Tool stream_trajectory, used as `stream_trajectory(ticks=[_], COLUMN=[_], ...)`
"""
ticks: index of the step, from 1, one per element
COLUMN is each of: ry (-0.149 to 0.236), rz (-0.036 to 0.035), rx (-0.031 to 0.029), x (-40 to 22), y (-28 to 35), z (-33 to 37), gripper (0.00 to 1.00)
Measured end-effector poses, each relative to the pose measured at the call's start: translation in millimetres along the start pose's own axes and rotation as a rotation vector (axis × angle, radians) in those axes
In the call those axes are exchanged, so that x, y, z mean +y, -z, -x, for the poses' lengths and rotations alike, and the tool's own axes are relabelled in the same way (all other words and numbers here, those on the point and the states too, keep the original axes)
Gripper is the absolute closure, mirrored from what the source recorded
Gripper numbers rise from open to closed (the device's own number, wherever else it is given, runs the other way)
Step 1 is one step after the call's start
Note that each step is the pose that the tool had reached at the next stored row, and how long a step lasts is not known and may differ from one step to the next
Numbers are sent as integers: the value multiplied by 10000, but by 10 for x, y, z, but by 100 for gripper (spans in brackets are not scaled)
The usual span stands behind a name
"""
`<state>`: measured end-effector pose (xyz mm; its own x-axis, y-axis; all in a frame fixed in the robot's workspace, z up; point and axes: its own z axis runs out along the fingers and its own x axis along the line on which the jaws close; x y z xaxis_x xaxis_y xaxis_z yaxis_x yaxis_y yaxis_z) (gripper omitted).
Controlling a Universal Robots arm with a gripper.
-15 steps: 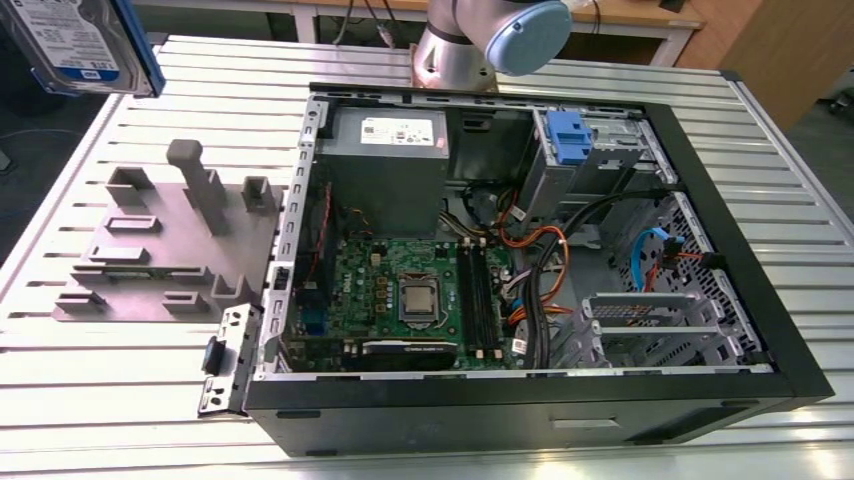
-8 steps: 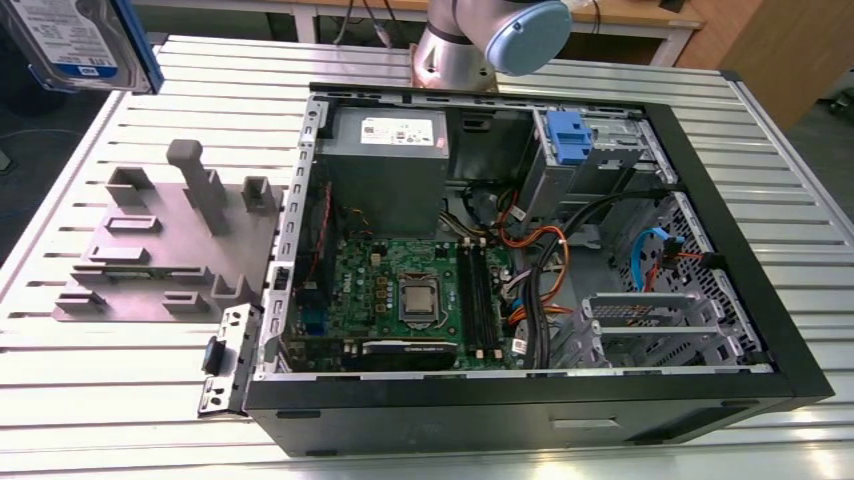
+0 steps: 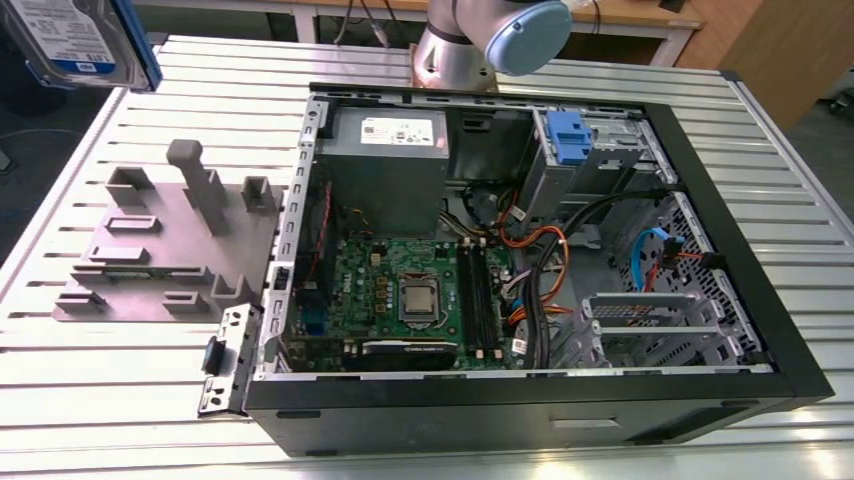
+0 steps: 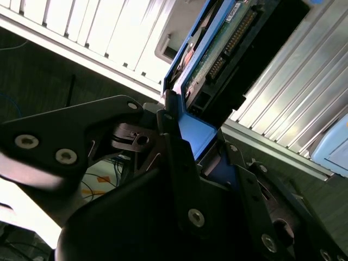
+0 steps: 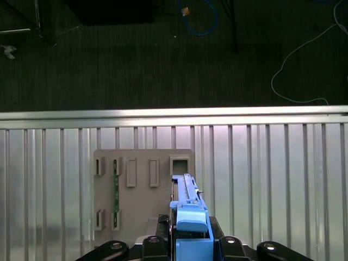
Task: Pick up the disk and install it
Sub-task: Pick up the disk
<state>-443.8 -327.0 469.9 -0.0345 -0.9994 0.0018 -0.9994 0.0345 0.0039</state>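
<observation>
The disk (image 3: 78, 40) hangs high at the exterior view's left, above the bench (image 3: 134, 400), its blue frame (image 5: 190, 225) clamped in the pincer (image 4: 196, 142). We judge it stiff, weighty and shock-sensitive, best gripped by the frame edges. The open computer case (image 3: 767, 290) lies to the right.

The arm (image 3: 451, 55) is built from silver-grey cylindrical segments, and its joint is closed by a round light-blue end cap (image 3: 529, 34). The gripper (image 4: 196, 130) is matte black throughout, with flat linkage plates (image 4: 65, 138) with rounded corners, slim straight fingers (image 4: 173, 157) and a rounded housing (image 4: 130, 223). Bright silver screws (image 4: 196, 217) mark the pivots.
</observation>
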Motion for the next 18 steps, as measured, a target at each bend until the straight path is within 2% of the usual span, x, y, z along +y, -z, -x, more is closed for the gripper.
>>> stream_trajectory(ticks=[18], ry=[0], rz=[0], rx=[0], x=[0], y=[79], z=[0], gripper=[64])
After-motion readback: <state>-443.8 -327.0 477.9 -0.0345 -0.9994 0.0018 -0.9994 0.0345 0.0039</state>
